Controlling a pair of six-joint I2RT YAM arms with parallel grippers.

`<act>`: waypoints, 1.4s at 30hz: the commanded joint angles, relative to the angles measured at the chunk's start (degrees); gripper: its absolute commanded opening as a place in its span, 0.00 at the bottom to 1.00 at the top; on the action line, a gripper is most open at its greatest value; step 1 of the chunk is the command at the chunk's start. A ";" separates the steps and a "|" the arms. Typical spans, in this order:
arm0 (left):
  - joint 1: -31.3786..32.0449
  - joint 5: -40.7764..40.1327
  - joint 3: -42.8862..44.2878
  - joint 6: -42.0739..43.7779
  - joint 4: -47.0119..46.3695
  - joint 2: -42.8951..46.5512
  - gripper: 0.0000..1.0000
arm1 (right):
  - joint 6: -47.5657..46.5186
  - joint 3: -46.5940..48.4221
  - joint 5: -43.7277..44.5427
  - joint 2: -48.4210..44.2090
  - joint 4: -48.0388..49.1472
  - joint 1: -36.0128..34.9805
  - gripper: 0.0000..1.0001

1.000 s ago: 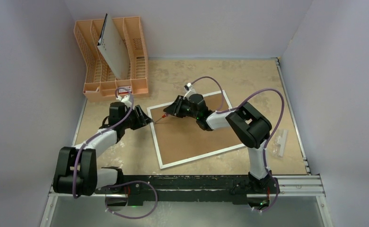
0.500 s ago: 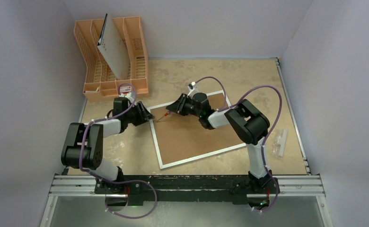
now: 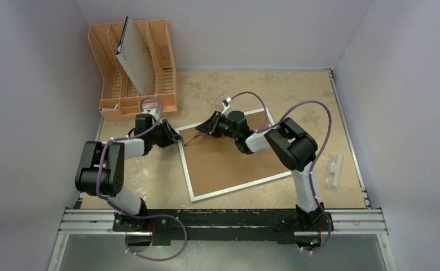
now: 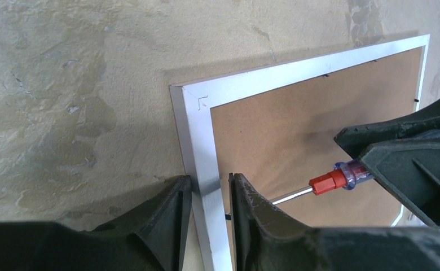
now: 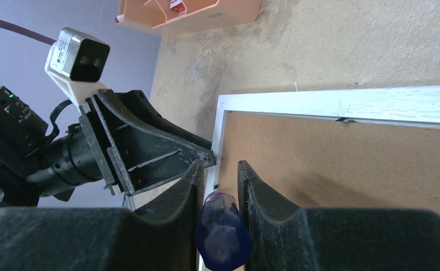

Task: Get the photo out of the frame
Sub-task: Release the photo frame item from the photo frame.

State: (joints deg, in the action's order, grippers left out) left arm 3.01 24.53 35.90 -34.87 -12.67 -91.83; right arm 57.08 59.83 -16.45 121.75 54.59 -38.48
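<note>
- Right, the frame (image 3: 229, 158) lies flat and back-up in the middle of the bench (image 3: 218, 90). Its brown fibreboard faces up, with a narrow white border all round, and it sits a little askew.
- Left fingers (image 4: 236, 189) are down at the frame's 10 o'clock corner, straddling the white border. One finger is outside on the bench, the other inside over the brown board.
- Are they pinching that border or just flanking it? Neither view lets me tell.
- Right fingers (image 5: 194, 175) are clamped on a screwdriver (image 4: 325, 182), with the clear blue handle squeezed between them, then a red collar and a bare metal shaft.
- That shaft runs low over the brown back toward 9 o'clock and passes just beside the left arm's inner finger, which hides the tip.
- At 11 o'clock on the bench stands an orange rack (image 3: 164, 79), with a grey-white perforated board (image 3: 134, 62) leaning in it.
- Over at 3 o'clock, well apart from the frame, lies a small white strip (image 3: 336, 169).
</note>
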 commanded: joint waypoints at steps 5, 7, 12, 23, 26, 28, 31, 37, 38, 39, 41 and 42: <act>-0.01 -0.84 1.91 3.89 2.96 -3.40 0.22 | 0.06 0.20 0.26 1.41 2.24 -0.99 0.00; -0.01 -0.72 2.14 4.41 3.50 -3.93 0.19 | 0.51 0.11 0.28 1.82 3.48 -0.98 0.00; 0.01 -1.14 2.62 5.37 4.46 -4.17 0.14 | 0.65 0.64 0.12 2.50 4.10 -1.12 0.00; -0.02 -1.38 3.29 6.19 5.50 -3.80 0.09 | -3.16 -0.58 2.86 -2.24 -2.06 -0.20 0.00; -0.02 -1.25 3.64 6.22 5.70 -4.09 0.09 | -3.08 -1.10 3.19 -2.72 -1.26 0.38 0.00; -0.01 -1.30 3.78 6.26 5.78 -4.12 0.08 | -2.82 -1.36 3.11 -2.71 -0.61 0.66 0.00; 0.00 -1.16 3.95 6.22 5.78 -4.12 0.08 | -2.98 -1.24 3.16 -2.64 -0.48 0.75 0.00; -0.02 -0.99 4.26 6.39 5.93 -4.30 0.08 | -2.80 -1.26 3.15 -1.92 0.92 1.21 0.00; 0.03 -0.86 4.35 6.40 5.90 -4.44 0.08 | -2.32 -1.25 3.13 -1.72 1.45 1.18 0.00; -0.01 -0.85 4.28 6.40 5.91 -4.42 0.08 | -1.91 -0.80 2.69 -1.25 1.65 1.20 0.00; 0.04 -0.89 4.18 6.19 5.69 -4.40 0.08 | -2.06 0.37 3.20 -0.43 2.36 1.18 0.00; 0.02 -0.77 4.19 6.14 5.70 -4.47 0.08 | -2.09 0.71 3.56 -0.22 2.46 1.06 0.00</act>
State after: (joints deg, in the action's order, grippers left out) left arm 2.66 25.41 39.66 -30.89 -8.49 -94.32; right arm 56.69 59.00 -14.90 121.10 55.59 -37.71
